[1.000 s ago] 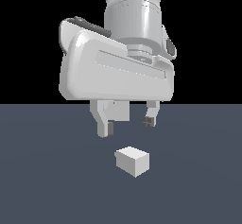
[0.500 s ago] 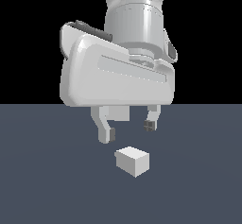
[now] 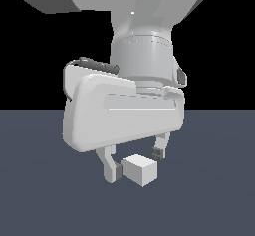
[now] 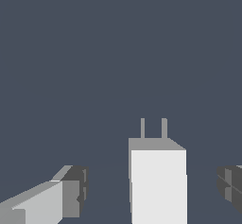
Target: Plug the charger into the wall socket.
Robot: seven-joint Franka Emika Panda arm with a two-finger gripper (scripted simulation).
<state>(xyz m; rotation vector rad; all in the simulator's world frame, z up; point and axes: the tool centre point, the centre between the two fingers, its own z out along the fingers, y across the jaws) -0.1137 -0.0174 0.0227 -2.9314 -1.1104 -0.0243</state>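
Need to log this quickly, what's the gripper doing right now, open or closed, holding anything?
Gripper: open and holding nothing. Its fingers stand on either side of the charger, with gaps visible on both sides.

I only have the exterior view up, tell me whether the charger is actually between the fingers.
Observer: Yes. In the wrist view the charger sits between the two fingertips, with a gap on each side.
Operator: Is it gripped yet?
Observer: No. The gripper is open; neither pad touches the block.
Operator: Which way do the prongs face?
Observer: Two thin prongs stick out of one end of the charger, pointing along the floor, toward the top of the wrist view.
Operator: Any socket visible?
Observer: No, neither view shows it.
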